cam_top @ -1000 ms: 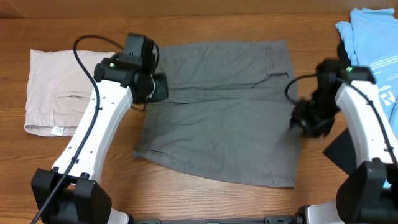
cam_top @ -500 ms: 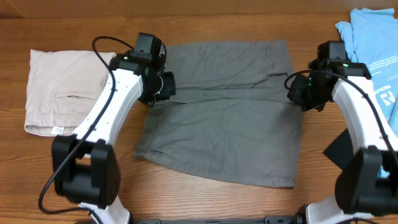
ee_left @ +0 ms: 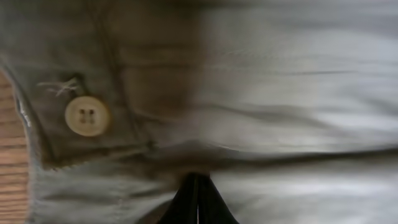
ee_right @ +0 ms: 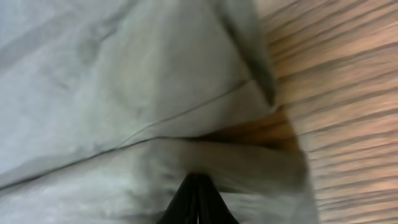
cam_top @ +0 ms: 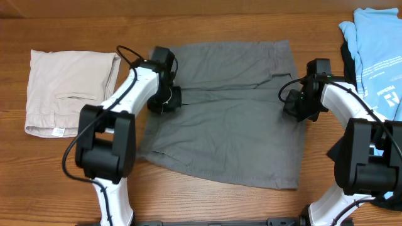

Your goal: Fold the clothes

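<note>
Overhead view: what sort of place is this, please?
Probably a robot test bench for folding laundry: a wooden table, the left gripper and right gripper shut on dark grey shorts, beige shorts and a light-blue shirt lying at the sides.

Beige shorts (cam_top: 69, 85) lie folded flat at the table's (cam_top: 207, 25) left end, a white tag (cam_top: 58, 131) at their near corner. A light-blue shirt (cam_top: 374, 47) with dark print (cam_top: 390, 95) lies bunched at the far right edge.
</note>
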`<move>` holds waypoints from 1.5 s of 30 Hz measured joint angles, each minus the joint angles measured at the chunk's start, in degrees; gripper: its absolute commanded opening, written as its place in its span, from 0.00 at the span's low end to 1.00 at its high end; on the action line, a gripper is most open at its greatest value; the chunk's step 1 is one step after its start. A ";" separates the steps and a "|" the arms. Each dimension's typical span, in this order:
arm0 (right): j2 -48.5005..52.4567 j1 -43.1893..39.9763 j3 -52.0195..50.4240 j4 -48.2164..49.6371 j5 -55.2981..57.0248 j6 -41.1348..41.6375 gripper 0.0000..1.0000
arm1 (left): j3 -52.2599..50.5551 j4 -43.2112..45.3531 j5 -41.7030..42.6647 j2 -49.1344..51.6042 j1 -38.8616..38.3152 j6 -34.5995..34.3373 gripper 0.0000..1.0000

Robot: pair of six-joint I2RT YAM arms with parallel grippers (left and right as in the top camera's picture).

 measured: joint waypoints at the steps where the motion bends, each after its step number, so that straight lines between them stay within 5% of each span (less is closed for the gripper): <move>1: 0.00 -0.13 0.00 -0.55 1.16 -0.07 0.04 | 0.00 -0.52 -1.25 0.85 0.02 0.15 0.04; 18: -0.81 -0.02 -2.80 0.83 6.58 -0.22 0.04 | 0.81 -2.47 -4.20 2.12 0.00 0.17 0.04; 23: 0.98 -0.37 6.99 -10.95 6.82 -0.20 0.04 | 2.08 -1.99 -5.01 -4.66 0.00 0.17 0.04; 28: 1.03 -0.42 23.32 -15.72 3.23 -0.85 0.04 | 7.89 2.01 -5.27 -18.23 0.02 0.17 0.05; 33: 0.81 -0.42 28.55 -16.72 -3.54 -2.62 0.04 | 10.08 1.66 -5.22 -24.68 0.00 0.17 0.05; 42: 0.94 -0.39 28.52 -21.57 -7.78 -6.71 0.04 | 9.18 -8.28 -4.74 -11.80 0.07 0.15 0.04; 45: 0.96 -0.42 28.52 -22.60 -7.76 -7.08 0.12 | 8.90 -11.30 -3.58 -7.28 0.07 0.15 0.04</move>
